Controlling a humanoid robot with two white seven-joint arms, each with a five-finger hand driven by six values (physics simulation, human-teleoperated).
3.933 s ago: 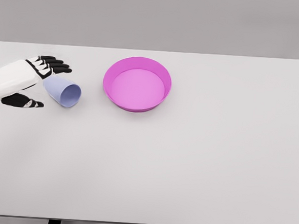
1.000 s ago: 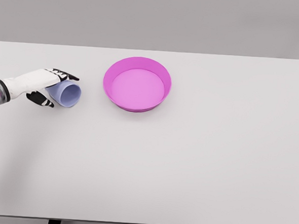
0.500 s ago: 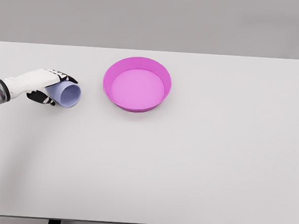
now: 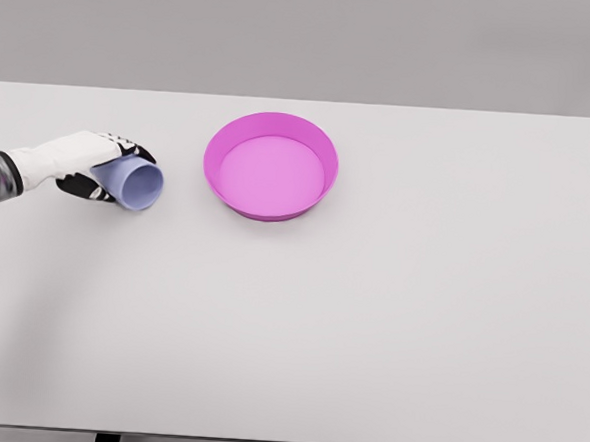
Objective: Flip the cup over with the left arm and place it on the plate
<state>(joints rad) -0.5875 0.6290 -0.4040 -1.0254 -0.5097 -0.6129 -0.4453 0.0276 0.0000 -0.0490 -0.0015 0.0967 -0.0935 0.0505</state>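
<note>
The left hand (image 4: 90, 166) is closed around the cup (image 4: 130, 183), fingers over the top and thumb underneath. The cup lies on its side at the fingertips, mouth facing away from the wrist. This side grip suits a wrist roll to stand the cup upright. The plate (image 4: 269, 166) sits beyond the fingertips, apart from the cup, on the table (image 4: 389, 317).

A pale lavender cup (image 4: 134, 183) is lying on its side at the left of the white tabletop (image 4: 369, 316), its open mouth facing toward the viewer and right; it is seemingly lifting slightly. A round magenta plate (image 4: 270, 165) with raised walls is sitting upright, empty, near its right.
</note>
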